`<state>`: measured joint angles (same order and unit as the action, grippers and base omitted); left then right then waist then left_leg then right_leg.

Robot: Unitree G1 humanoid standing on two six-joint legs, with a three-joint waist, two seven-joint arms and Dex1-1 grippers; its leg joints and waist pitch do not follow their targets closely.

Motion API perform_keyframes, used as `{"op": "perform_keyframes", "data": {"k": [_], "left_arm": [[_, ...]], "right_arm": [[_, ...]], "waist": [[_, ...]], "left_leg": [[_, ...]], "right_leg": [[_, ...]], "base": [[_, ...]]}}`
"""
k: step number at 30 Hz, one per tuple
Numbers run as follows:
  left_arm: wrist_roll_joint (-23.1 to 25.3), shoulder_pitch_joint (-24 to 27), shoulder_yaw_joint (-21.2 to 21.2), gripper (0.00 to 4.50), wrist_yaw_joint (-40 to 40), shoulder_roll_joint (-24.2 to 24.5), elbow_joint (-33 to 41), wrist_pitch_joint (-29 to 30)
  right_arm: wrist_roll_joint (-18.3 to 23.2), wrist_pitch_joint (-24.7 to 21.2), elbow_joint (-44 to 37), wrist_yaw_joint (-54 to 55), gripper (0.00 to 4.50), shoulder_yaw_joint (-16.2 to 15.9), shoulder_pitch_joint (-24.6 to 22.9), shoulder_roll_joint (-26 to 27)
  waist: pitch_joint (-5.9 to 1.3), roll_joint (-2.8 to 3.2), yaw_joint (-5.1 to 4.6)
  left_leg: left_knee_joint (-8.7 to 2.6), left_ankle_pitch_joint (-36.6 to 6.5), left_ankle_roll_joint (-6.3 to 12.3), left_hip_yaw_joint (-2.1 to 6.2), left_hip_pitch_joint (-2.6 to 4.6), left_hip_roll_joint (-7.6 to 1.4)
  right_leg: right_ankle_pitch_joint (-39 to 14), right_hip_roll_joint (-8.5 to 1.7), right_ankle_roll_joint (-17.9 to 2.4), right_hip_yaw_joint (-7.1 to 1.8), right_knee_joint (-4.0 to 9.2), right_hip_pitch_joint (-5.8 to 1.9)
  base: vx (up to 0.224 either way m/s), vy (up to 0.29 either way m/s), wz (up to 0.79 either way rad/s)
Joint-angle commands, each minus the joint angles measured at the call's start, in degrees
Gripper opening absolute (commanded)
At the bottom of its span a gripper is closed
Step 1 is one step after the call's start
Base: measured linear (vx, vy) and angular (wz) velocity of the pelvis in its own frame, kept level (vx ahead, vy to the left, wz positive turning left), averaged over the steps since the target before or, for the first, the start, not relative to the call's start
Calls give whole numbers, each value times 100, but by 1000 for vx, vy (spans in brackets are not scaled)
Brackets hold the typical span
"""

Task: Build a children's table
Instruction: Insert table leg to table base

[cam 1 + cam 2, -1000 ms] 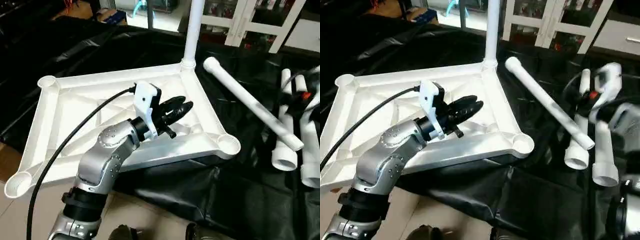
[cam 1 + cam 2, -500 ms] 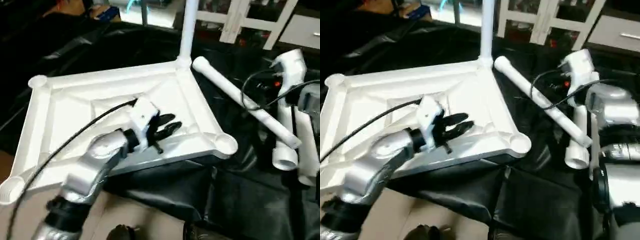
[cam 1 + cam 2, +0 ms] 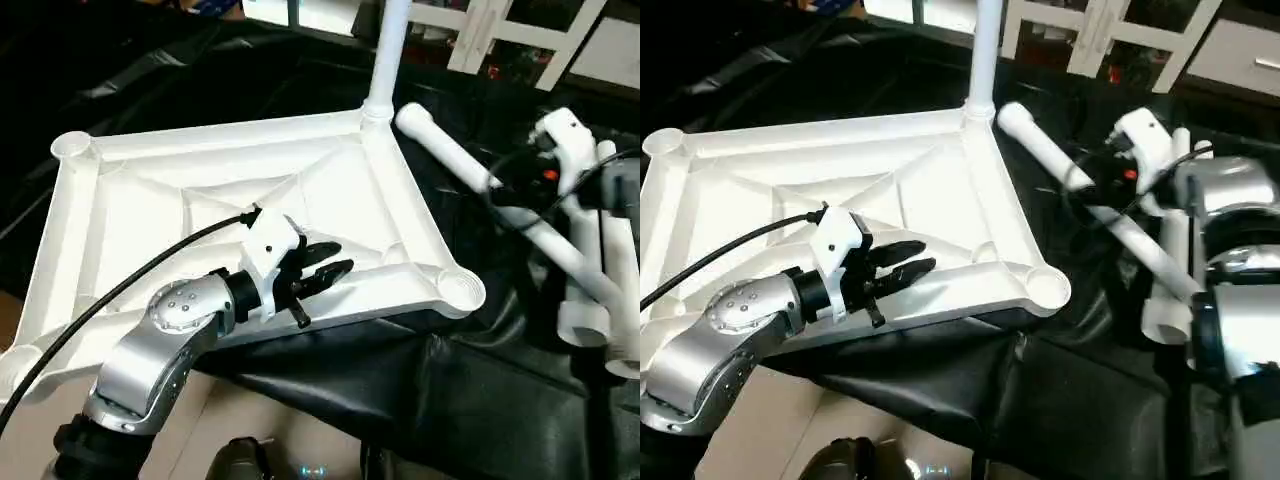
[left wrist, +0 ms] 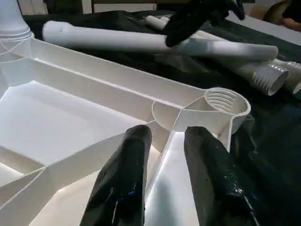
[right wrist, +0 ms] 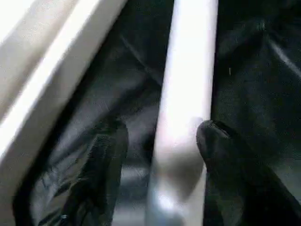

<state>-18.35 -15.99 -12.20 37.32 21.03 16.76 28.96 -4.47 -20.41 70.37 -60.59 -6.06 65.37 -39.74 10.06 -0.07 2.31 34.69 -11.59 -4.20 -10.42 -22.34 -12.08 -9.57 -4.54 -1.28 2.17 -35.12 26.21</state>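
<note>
- The white tabletop (image 3: 200,200) lies upside down on my black-draped desk (image 3: 450,400), its ribbed underside facing up, and its near edge reaches past the desk edge
- One white leg (image 3: 385,55) stands upright in the far corner socket of the tabletop
- The near right corner socket (image 3: 460,290) is empty, and threads are visible inside it in the left wrist view
- My left pincer (image 3: 322,270) hovers just over the near rim of the tabletop, pointing toward that empty socket; its two black fingers (image 4: 127,179) stand a little apart and hold nothing
- My right pincer (image 3: 1090,185) is at the loose leg (image 3: 480,195) that lies slanted on the desk, just to the right of the tabletop
- In the right wrist view the fingers (image 5: 96,174) stand open on both sides of this leg; I cannot tell if they touch it
- More loose legs (image 3: 600,290) lie together on the desk further to the right, under the slanted one
</note>
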Motion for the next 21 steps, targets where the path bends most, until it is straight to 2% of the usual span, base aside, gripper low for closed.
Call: {"op": "perform_keyframes", "data": {"k": [1,2,3,4,8,9,10,11,12,13,17,21], "left_arm": [[-54,62,-21,144,82,45,155,98],[-64,69,-33,144,97,51,158,103],[-76,78,-52,144,115,59,163,109],[-75,78,-82,144,136,73,164,105],[-80,39,-128,144,186,68,143,92],[-83,12,-122,144,199,70,134,95],[-84,2,-120,144,204,70,131,96],[-90,-41,-102,144,224,77,105,98],[-80,-64,-95,144,243,84,77,82],[-69,-93,-86,144,270,95,42,64],[-32,-127,-80,144,306,95,-20,13],[-31,-134,-72,144,320,106,-43,-21]], "right_arm": [[-163,-179,70,-267,308,-162,-69,-113],[-212,-181,88,-322,308,-206,-120,-128],[-279,-176,120,-388,327,-261,-184,-145],[-340,-145,164,-319,331,-303,-283,-142],[-452,24,264,-151,331,-374,-574,-122],[-449,31,258,-160,331,-374,-610,-113],[-447,34,255,-163,331,-374,-624,-110],[-410,-29,248,-195,331,-342,-652,-91],[-398,-60,238,-247,331,-330,-673,-81],[-364,-112,236,-278,303,-291,-693,-65],[-310,-171,259,-369,278,-228,-735,-54],[-258,-135,267,-353,234,-145,-732,-87]], "waist": [[-463,-83,-5],[-485,-69,-6],[-479,-87,-14],[-503,-67,-8],[-538,-54,10],[-521,-53,10],[-520,-53,8],[-550,-35,12],[-535,-45,10],[-552,-35,12],[-573,-30,18],[-621,-29,32]], "left_leg": [[-265,341,1266,-87,96,-79],[-260,347,1271,-83,100,-81],[-255,357,1290,-87,92,-83],[-246,374,1295,-83,96,-81],[-230,407,1298,-82,97,-86],[-248,148,1225,-89,104,-93],[-252,80,1184,-87,107,-99],[-248,37,1142,-84,114,-96],[-256,-80,1070,-83,110,-101],[-255,-200,994,-82,114,-100],[-256,-556,745,-75,112,-100],[-241,-549,685,-75,104,-86]], "right_leg": [[72,-185,-2182,-159,193,-405],[83,-187,-2194,-156,186,-412],[116,-191,-2203,-160,187,-411],[127,-196,-2222,-160,180,-417],[191,-199,-2276,-160,169,-422],[-62,-201,-2263,-155,201,-421],[-137,-202,-2253,-156,205,-419],[-176,-201,-2253,-153,201,-433],[-269,-201,-2235,-156,212,-428],[-363,-201,-2225,-158,217,-433],[-646,-207,-2146,-161,231,-434],[-570,-204,-2111,-162,217,-447]], "base": [[0,0,0],[0,0,0],[0,0,0],[0,0,0],[0,0,0],[0,0,0],[0,0,0],[0,0,0],[0,0,0],[0,0,0],[0,0,0],[0,0,0]]}}
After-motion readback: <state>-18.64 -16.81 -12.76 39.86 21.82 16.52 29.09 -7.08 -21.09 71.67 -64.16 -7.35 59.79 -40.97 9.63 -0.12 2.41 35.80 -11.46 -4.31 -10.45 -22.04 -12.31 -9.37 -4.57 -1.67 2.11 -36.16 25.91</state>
